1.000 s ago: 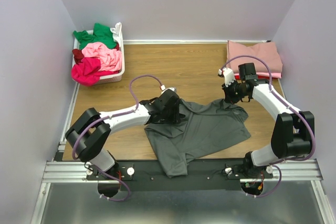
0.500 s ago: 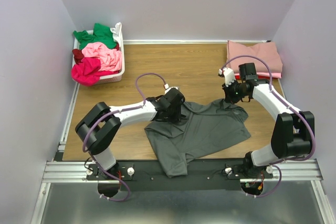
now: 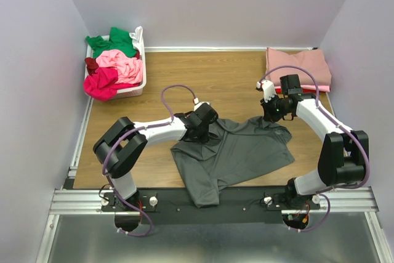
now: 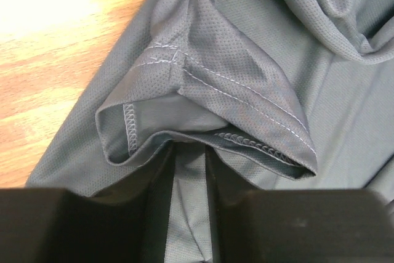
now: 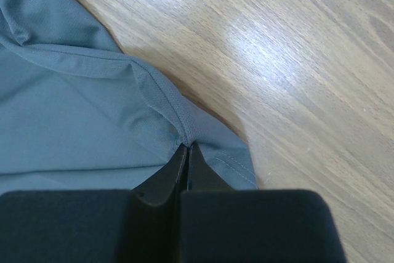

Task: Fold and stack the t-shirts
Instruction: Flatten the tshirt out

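Observation:
A dark grey t-shirt (image 3: 240, 152) lies spread and rumpled on the wooden table (image 3: 203, 78), its hem hanging over the near edge. My left gripper (image 3: 205, 129) sits on the shirt's left sleeve. In the left wrist view its jaws (image 4: 191, 149) stand a narrow gap apart, with the tips tucked under the stitched sleeve hem (image 4: 203, 84) and cloth showing between them. My right gripper (image 3: 271, 114) is shut on the shirt's right sleeve edge; the right wrist view shows the tips (image 5: 186, 147) pinching a seam fold of the shirt (image 5: 74, 109).
A white plastic basket (image 3: 143, 60) at the back left holds green (image 3: 114, 41), light pink (image 3: 121, 63), magenta (image 3: 101, 83) and maroon (image 3: 91, 64) shirts. A folded dusty rose shirt (image 3: 298, 64) lies at the back right, with a red edge (image 3: 320, 88) under it.
My left arm has swung its elbow right and forward, and its gripper has shifted slightly right on the sleeve. The right arm and the shirt's right side have stayed still.

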`<state>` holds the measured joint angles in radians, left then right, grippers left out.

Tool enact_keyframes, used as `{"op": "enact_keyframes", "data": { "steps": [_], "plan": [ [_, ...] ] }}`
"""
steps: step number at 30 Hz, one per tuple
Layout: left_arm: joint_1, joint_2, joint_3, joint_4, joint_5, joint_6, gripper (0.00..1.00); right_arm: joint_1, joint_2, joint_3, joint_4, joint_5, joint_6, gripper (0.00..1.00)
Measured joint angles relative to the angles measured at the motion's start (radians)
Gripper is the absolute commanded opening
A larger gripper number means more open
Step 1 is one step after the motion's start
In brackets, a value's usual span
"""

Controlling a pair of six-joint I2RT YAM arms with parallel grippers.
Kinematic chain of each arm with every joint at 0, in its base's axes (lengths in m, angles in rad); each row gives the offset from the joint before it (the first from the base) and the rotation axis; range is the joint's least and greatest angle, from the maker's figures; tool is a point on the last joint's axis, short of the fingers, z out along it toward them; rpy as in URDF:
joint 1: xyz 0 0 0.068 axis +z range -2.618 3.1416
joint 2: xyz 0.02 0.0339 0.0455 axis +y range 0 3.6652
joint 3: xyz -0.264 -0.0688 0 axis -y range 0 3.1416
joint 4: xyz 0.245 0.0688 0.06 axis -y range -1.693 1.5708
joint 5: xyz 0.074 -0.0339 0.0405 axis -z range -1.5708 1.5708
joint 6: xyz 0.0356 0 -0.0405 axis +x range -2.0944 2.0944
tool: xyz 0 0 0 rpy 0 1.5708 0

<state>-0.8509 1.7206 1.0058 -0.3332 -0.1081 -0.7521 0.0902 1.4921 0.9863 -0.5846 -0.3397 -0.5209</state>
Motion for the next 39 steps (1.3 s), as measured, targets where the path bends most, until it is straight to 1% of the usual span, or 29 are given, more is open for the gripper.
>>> {"op": "enact_keyframes", "data": {
  "steps": [3,4,5,9,10,12,14,17,19,23,32,37,39],
  "plan": [
    [0.0,0.0,0.0,-0.006,-0.012,0.008,0.14,0.0,0.0,0.0,0.0,-0.002,0.0,0.05],
    [0.0,0.0,0.0,-0.007,-0.013,0.013,0.13,0.0,0.0,0.0,0.0,-0.003,0.0,0.05],
    [0.0,0.0,0.0,-0.008,-0.015,0.018,0.07,0.0,0.0,0.0,0.0,-0.004,0.0,0.05],
    [0.0,-0.004,0.0,-0.01,-0.018,0.03,0.06,0.0,0.0,-0.003,0.0,-0.007,0.0,0.05],
    [0.0,-0.007,0.0,-0.012,-0.018,0.033,0.07,0.0,0.0,-0.004,0.0,-0.007,0.0,0.05],
    [0.0,-0.021,0.0,-0.018,-0.017,0.042,0.12,0.0,0.0,-0.005,0.0,-0.007,0.0,0.05],
    [0.0,-0.045,0.0,-0.019,-0.017,0.048,0.27,0.0,0.0,-0.006,0.0,-0.008,0.0,0.05],
    [0.004,-0.084,0.0,-0.02,-0.014,0.05,0.38,0.0,0.0,-0.007,0.0,-0.008,0.0,0.05],
    [0.01,-0.128,-0.009,-0.009,-0.008,0.049,0.41,0.0,0.0,-0.008,0.0,-0.01,0.0,0.05],
    [0.03,-0.184,-0.044,0.016,0.023,0.045,0.43,0.0,-0.001,-0.008,0.001,-0.011,0.0,0.05],
    [0.046,-0.173,-0.07,0.026,0.103,0.018,0.44,0.0,-0.002,-0.008,0.001,-0.013,-0.001,0.05],
    [0.046,-0.108,-0.059,0.014,0.107,-0.006,0.44,0.0,-0.006,-0.008,0.001,-0.014,-0.001,0.05],
    [0.046,-0.053,-0.029,-0.016,0.099,-0.02,0.44,0.0,-0.008,-0.008,0.001,-0.014,-0.001,0.05]
  ]
}}
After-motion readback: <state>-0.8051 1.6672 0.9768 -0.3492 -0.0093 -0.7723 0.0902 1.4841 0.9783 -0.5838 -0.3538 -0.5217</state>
